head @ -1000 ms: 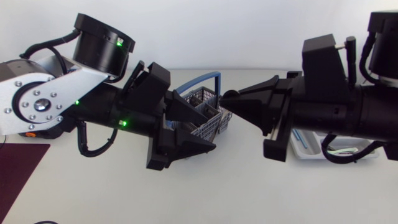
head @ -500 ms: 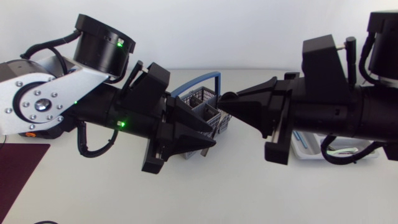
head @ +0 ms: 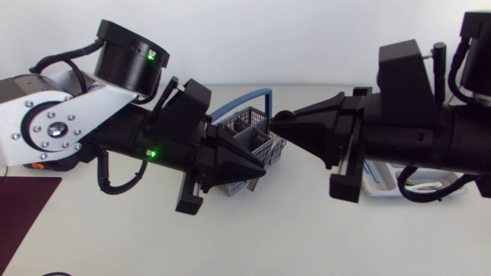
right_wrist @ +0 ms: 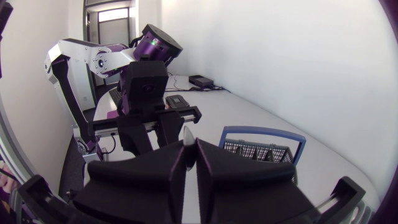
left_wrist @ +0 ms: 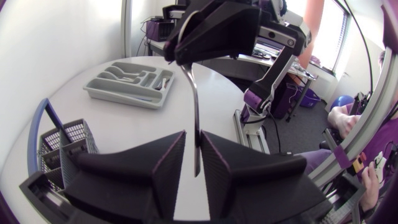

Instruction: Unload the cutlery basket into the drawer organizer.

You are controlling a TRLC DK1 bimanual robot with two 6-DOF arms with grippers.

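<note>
My right gripper (right_wrist: pixel 191 143) pinches a cutlery piece (left_wrist: pixel 194 93) above the cutlery basket (head: pixel 245 123), left gripper (left_wrist: pixel 193 134) jaws slightly apart around it, so I reckon releasing early drops it.

Left arm (head: pixel 92 126) enters from the left and right arm (head: pixel 430 134) from the right. Both lie level, with their tips facing each other at the middle. Right pincer (head: pixel 278 119) clamps a thin utensil (left_wrist: pixel 194 93). Left pincer (left_wrist: pixel 193 134) straddles its other end, fingers narrowly apart.
</note>
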